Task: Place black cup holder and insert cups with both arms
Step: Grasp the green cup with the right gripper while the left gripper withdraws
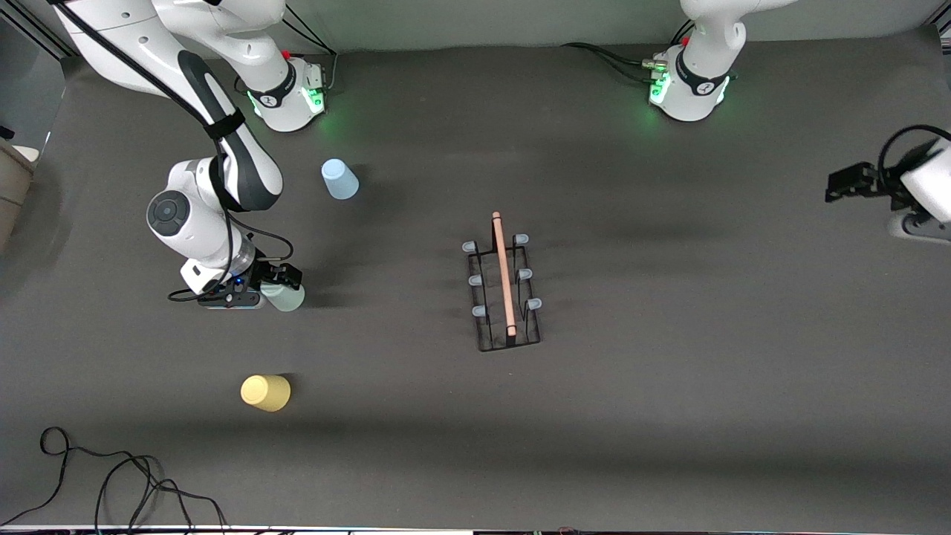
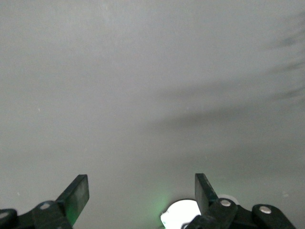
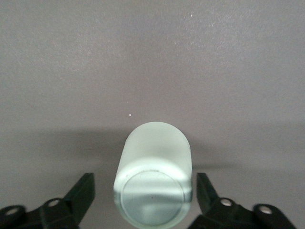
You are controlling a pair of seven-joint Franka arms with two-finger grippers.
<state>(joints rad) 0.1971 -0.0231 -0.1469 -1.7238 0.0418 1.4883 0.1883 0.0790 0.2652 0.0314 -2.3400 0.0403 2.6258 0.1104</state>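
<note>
We see the black cup holder (image 1: 504,290) standing upright on the dark table (image 1: 669,416), about midway between the two arms' ends, its wooden rod handle (image 1: 503,271) running along the top toward the front camera. Its pale-blue-tipped prongs (image 1: 524,274) stick out on both sides of the rod, and none carries a cup.

The right gripper (image 1: 278,284) is down low at the right arm's end of the table, at the pale green cup (image 1: 285,296). In the right wrist view, that cup (image 3: 153,180) stands upside down with its flat base up, between the two fingers (image 3: 82,191). The jaws are spread wider than the cup, with a gap showing on each side, so we see no grip on it.

The light blue cup (image 1: 339,179) also stands upside down, farther from the front camera than the green one and close to the right arm's base (image 1: 288,93). The yellow cup (image 1: 266,392) sits nearer to the front camera than the green one, also toward the right arm's end. All three cups lie well apart from the holder.

The left gripper (image 1: 851,183) is moving at the left arm's end of the table, well away from the holder. In the left wrist view, its fingers (image 2: 76,196) are spread wide with nothing between them.

A loose black cable (image 1: 111,483) lies at the table's edge nearest the front camera.
</note>
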